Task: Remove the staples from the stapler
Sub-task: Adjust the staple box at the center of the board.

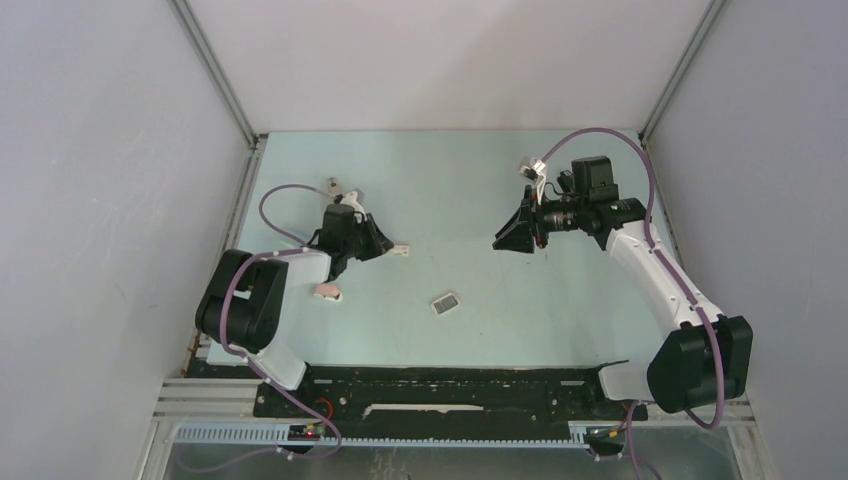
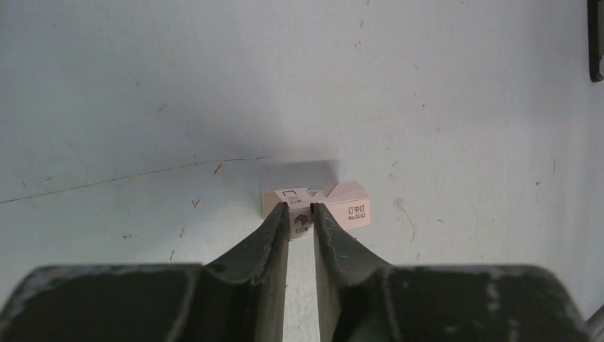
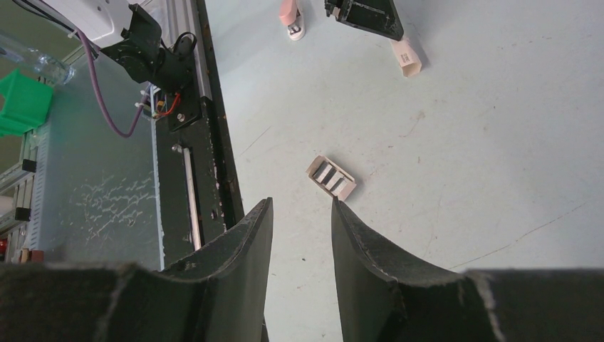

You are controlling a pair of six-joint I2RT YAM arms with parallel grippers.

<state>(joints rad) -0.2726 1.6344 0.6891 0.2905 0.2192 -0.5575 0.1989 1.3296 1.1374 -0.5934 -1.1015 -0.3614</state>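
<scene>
Your left gripper [image 2: 300, 207] has its fingers nearly together, tips against the small pink box [image 2: 351, 206]; you cannot tell whether it pinches it. Your right gripper [image 3: 300, 203] hangs released, well apart from the box. The staples [image 3: 329, 175] lie in an open tray [image 3: 315, 164] near the box, toward the arm bases.

pale mint table top [image 1: 470, 180], scuffed and crossed by a thin dark scratch [image 2: 142, 174]. boxed in by plain white panels [image 1: 440, 60] left, back and right, joined by aluminium corner posts [image 1: 214, 68]. black mounting rail [image 1: 480, 383] along the near edge. soft, even light.
</scene>
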